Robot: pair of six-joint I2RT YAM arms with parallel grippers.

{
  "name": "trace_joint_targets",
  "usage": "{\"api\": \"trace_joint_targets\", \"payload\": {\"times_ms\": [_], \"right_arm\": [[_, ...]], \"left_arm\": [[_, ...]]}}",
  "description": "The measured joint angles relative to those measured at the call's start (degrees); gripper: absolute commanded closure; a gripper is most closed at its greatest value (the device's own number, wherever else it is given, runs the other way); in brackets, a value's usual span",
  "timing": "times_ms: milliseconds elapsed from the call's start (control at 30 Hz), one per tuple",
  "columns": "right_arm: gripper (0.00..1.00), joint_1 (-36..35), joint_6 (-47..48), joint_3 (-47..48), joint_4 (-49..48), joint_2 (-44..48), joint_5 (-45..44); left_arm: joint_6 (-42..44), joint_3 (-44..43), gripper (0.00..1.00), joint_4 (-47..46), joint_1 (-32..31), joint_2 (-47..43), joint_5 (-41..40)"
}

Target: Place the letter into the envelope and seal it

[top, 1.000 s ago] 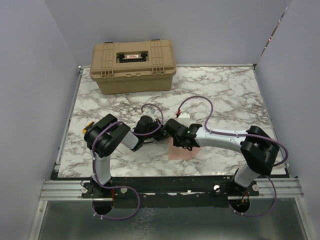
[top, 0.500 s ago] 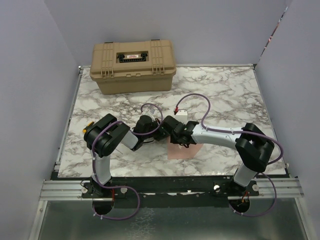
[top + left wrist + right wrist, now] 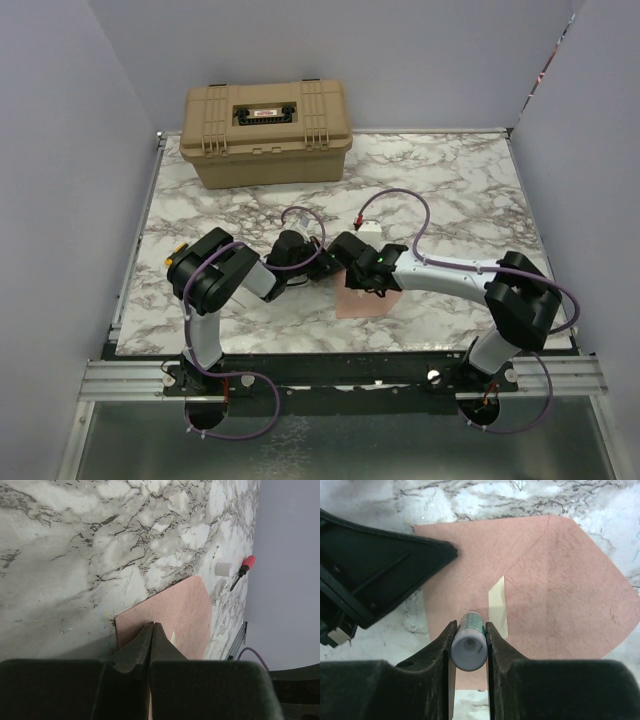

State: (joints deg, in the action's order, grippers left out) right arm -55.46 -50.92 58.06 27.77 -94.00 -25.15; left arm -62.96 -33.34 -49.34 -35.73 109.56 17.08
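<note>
Glue stick pinched in right end effector stands directly over envelope; left end effector, pressed together, pins its corner.

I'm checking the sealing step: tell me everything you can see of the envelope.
The envelope is pinkish-brown paper, lying flat on the marble table towards its near edge. Its pointed triangular flap is spread open, and faint creases cross the paper. A small pale strip shows near its middle. The left gripper, shut, appears to press on it near one corner. The right gripper holds a glue stick just over it; contact is unclear.
</note>
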Motion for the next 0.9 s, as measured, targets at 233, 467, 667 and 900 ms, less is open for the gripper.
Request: {"api": "trace_joint_targets", "payload": {"times_ms": [233, 467, 667, 900], "right_arm": [[1.0, -0.31, -0.09, -3.06, -0.26, 1.86, 2.67], [1.0, -1.55, -0.5, -4.74, -1.16, 3.28, 3.5], [1.0, -1.6, -0.68, -4.7, -1.18, 3.08, 2.84], [1.0, -0.61, -0.02, -3.08, -1.16, 1.44, 1.86]], "left_arm": [[-0.02, -0.02, 1.0, 0.15, 0.02, -0.04, 0.0], [-0.04, -0.02, 1.0, 0.15, 0.04, -0.04, 0.0], [-0.04, -0.02, 1.0, 0.22, 0.04, -0.11, 0.0], [-0.04, -0.02, 1.0, 0.55, 0.04, -0.26, -0.02]]}}
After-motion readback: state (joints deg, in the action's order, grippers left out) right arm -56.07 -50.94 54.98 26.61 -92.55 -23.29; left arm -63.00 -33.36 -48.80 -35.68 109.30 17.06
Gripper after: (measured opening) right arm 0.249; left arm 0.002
